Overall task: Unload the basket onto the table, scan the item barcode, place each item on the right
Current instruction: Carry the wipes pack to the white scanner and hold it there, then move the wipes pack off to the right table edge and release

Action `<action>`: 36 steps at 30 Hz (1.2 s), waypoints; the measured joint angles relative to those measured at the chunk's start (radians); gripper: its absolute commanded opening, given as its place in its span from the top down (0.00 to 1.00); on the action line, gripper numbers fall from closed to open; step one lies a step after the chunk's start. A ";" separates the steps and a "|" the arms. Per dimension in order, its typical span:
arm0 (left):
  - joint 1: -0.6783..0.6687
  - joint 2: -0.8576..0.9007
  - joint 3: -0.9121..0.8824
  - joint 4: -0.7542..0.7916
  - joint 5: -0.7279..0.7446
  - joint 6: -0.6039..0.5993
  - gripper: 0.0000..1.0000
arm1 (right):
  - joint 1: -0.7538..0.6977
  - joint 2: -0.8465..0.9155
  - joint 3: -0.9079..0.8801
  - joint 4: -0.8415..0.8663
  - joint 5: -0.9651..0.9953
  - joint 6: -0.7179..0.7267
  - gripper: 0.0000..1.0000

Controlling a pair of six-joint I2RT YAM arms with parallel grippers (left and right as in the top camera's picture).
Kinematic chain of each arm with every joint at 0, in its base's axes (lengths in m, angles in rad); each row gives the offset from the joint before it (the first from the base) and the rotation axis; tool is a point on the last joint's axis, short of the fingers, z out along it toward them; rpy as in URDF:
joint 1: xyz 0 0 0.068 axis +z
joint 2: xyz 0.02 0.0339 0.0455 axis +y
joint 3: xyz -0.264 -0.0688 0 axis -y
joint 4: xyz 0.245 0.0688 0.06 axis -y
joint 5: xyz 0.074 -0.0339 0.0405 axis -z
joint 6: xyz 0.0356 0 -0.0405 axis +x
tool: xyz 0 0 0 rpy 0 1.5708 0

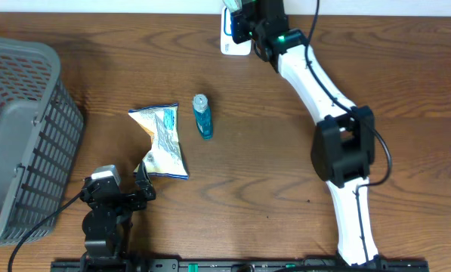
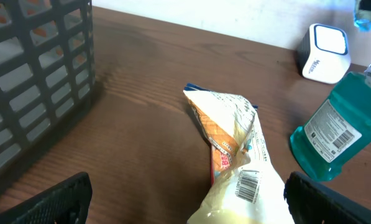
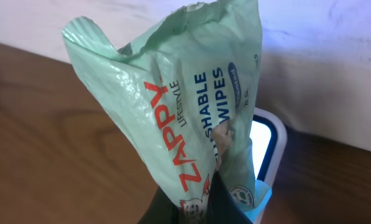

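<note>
1. Right pincer: closed tight on the lower end of the green wipes pack. The pack stands upright from the grip, creased, with its printed face to the wrist camera.
2. Location of the wipes pack: raised off the surface at its far edge, just in front of the white scanner. The pack covers part of the scanner's lit window in the right wrist view. Whether pack and scanner touch cannot be told.
3. No barcode can be made out on the visible face of the pack.
4. Left pincer: fingers spread wide apart, nothing between them, low over the near side of the surface.
5. A crumpled snack bag lies flat just ahead of the left pincer, with a barcode showing at its near end.
6. A blue bottle stands upright just right of the snack bag, apart from it.
7. A grey basket stands at the left edge of the surface, well apart from the scanner.
</note>
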 measured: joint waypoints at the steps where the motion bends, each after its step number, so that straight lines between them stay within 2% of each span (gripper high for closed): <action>1: 0.000 0.000 0.000 0.000 0.000 0.000 0.02 | 0.001 0.021 0.019 0.000 0.014 0.000 0.99; 10: 0.000 0.000 0.000 0.000 0.000 0.000 0.02 | 0.006 0.053 0.056 -0.035 0.062 0.000 0.99; 16: 0.000 0.000 0.000 0.000 0.000 0.000 0.02 | -0.001 0.048 0.160 -0.263 0.066 0.000 0.99; 20: 0.000 0.000 0.000 0.000 0.000 0.000 0.02 | -0.036 -0.016 0.182 -0.484 0.086 0.000 0.99; 24: 0.000 0.000 0.000 0.001 0.000 0.000 0.02 | -0.141 -0.146 0.190 -0.679 0.174 0.000 0.99; 29: 0.000 0.000 0.000 0.001 0.000 0.000 0.02 | -0.315 -0.233 0.219 -0.791 0.325 -0.010 0.99; 33: 0.000 0.000 0.000 0.001 0.000 0.000 0.02 | -0.481 -0.231 0.192 -0.796 0.410 -0.018 0.99; 36: 0.000 0.000 0.000 0.001 0.000 0.000 0.02 | -0.597 -0.210 0.123 -0.724 0.425 -0.023 0.99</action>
